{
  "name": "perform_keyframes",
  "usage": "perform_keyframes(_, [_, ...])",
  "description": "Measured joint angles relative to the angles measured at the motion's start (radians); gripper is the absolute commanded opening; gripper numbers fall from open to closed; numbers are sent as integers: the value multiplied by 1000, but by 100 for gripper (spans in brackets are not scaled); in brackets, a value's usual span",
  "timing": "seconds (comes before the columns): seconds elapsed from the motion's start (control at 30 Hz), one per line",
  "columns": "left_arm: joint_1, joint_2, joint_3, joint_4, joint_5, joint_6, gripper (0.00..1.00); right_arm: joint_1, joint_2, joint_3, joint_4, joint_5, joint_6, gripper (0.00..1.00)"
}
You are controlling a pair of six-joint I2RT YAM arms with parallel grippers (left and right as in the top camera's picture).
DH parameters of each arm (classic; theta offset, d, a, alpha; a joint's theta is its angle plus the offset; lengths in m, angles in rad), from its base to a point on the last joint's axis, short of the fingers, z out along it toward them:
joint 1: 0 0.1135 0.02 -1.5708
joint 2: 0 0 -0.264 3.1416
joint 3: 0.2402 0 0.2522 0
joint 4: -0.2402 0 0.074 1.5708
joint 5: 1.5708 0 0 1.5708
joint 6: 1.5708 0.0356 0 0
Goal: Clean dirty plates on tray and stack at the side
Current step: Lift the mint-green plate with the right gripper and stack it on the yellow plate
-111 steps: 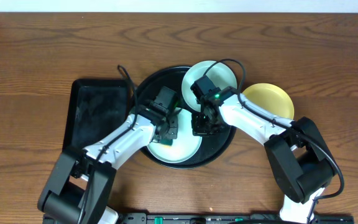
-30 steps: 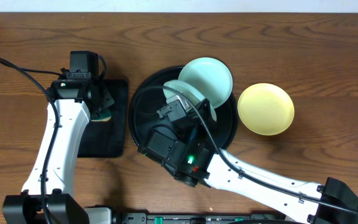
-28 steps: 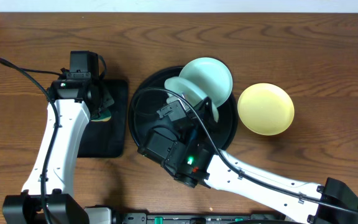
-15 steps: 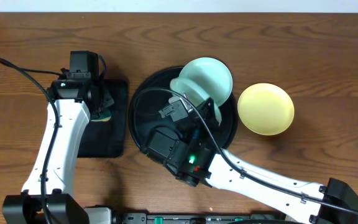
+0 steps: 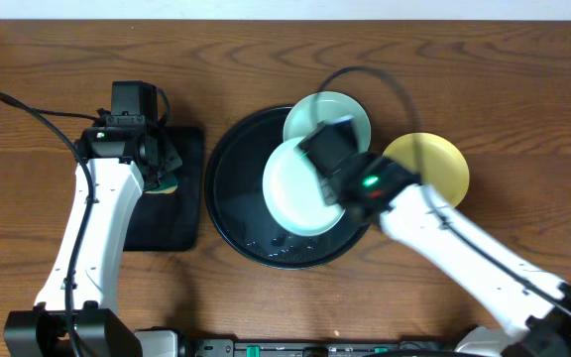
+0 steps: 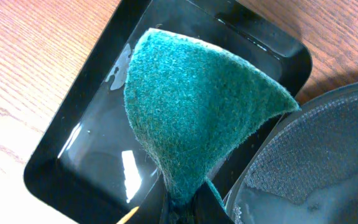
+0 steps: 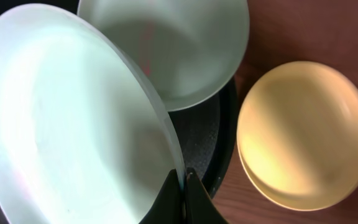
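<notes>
My right gripper [image 7: 184, 185] is shut on the rim of a light aqua plate [image 7: 73, 124], held tilted above the round black tray [image 7: 211, 140]. From overhead, that held plate [image 5: 297, 188] hangs over the tray [image 5: 234, 203], with the right gripper [image 5: 330, 188] at its right edge. A second aqua plate [image 5: 330, 117] rests on the tray's far rim and shows in the right wrist view as the upper aqua plate [image 7: 173, 50]. A pale yellow plate [image 5: 434, 174] lies on the wood right of the tray. My left gripper [image 6: 184, 208] is shut on a green sponge [image 6: 197, 106].
A smaller rectangular black tray [image 5: 181, 213] lies left of the round one, wet and glossy in the left wrist view [image 6: 73, 168]. The left gripper [image 5: 163, 169] hovers over its far end. Droplets sit on the round tray's front part [image 5: 281, 243].
The right arm has risen near the round tray's right side, lifting the aqua plate. The left arm has risen and carried the sponge from over the round tray to over the rectangular one.
</notes>
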Motion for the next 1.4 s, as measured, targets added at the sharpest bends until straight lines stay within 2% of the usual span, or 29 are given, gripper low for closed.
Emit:
perform_keyframes(0.13, [0, 0, 0, 0, 0, 0, 8, -210, -74, 0, -21, -180, -11, 1])
perform_keyframes(0.27, [0, 0, 0, 0, 0, 0, 8, -391, -105, 1, -74, -268, -15, 1])
perform_keyframes(0.47, [0, 0, 0, 0, 0, 0, 8, -626, -104, -2, -142, -283, -18, 1])
perform_keyframes(0.6, [0, 0, 0, 0, 0, 0, 8, -722, -104, -42, -127, -238, -19, 1])
perform_keyframes(0.77, [0, 0, 0, 0, 0, 0, 8, -790, -104, -137, -60, -196, -22, 1])
perform_keyframes(1.2, [0, 0, 0, -5, 0, 0, 7, -796, -104, -363, 196, -177, -23, 3])
perform_keyframes(1.33, [0, 0, 0, -4, 0, 0, 8, -796, -102, -396, 270, -180, -29, 27])
perform_keyframes(1.4, [0, 0, 0, -5, 0, 0, 8, -796, -102, -396, 290, -190, -27, 33])
